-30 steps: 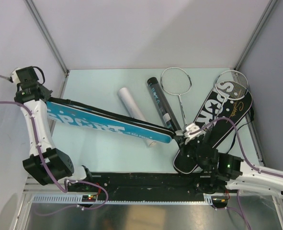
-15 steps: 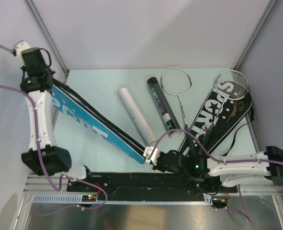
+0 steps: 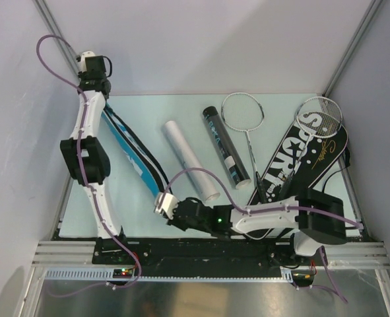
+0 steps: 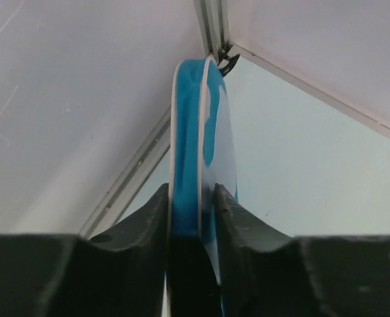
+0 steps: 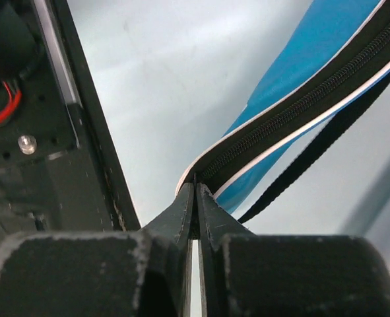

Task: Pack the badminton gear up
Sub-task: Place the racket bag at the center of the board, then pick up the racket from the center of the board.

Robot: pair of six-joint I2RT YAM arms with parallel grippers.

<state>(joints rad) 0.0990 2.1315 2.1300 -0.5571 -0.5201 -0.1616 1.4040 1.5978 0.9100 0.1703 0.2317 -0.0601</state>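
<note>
Since the earlier frames the blue cover (image 3: 134, 158) has been swung from a shallow line across the left half of the table (image 3: 148, 109) into a steep diagonal at the left of the frame, the left gripper (image 3: 97, 100) having been carried up into the upper-left corner and the right gripper (image 3: 163, 201) drawn across to the lower centre-left. The cover is held at both ends. In the left wrist view its wide end (image 4: 195, 132) is seen edge-on between the left jaws (image 4: 193, 198), which are pressed against both faces. In the right wrist view the narrow zipper end (image 5: 300, 92) is pinched by the right jaws (image 5: 195, 195), which are almost together. What lies inside this cover cannot be told, and no light-blue racket is seen anywhere. Packing is judged to be partly done at most. A white tube (image 3: 188, 162) and a black tube (image 3: 224, 148) lie loose at the centre, and a silver racket (image 3: 243, 112) lies bare just right of them. At the right a black cover (image 3: 300, 158) is seen with a second silver racket (image 3: 320, 109) at its upper end; whether this one is inside cannot be told. No shuttlecocks are seen.
</note>
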